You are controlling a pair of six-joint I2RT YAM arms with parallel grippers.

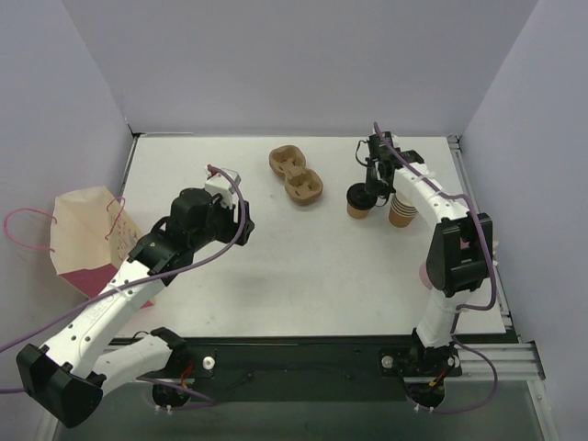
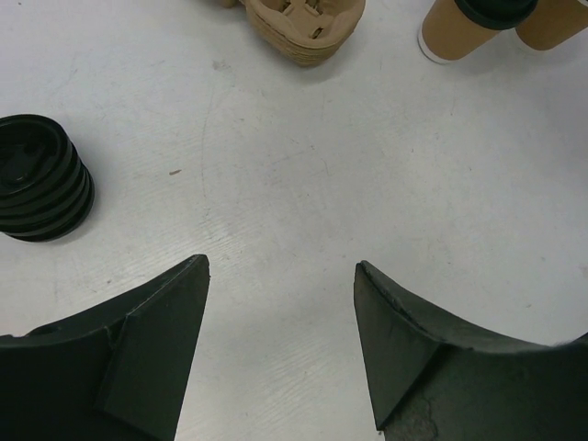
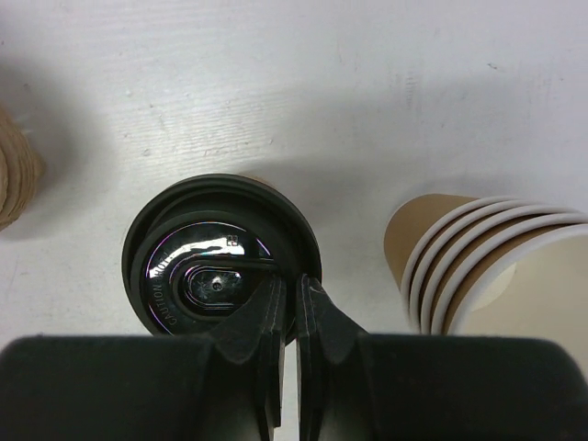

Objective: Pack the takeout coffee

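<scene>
Item: takeout coffee [image 3: 220, 266], a brown kraft cup under a glossy black lid.
Location: upright on the tabletop [image 1: 303, 276], just beside the stack of lidless cups [image 3: 478, 266] and near the cup carrier [image 1: 296, 175].
Handling: judged light unless filled. The thin wall would crush easily, and the slick lid could pop off. Keep it upright.
Hold point: judged best around the paper wall below the lid, squeezed gently, not by the lid alone.
Right gripper [image 3: 289, 314]: fingers [image 3: 257, 323] clenched to a thin slit at the lid's near rim. Whether the rim is pinched cannot be told.
Left gripper [image 2: 280, 312]: fingers spread wide, holding nothing, above bare tabletop.
Carrier: moulded pulp, two wells, both empty.
Paper bag [image 1: 87, 234]: at the tabletop's left edge, contents not visible.
Lid stack [image 2: 41, 179]: loose black lids, well apart from the coffee.
</scene>
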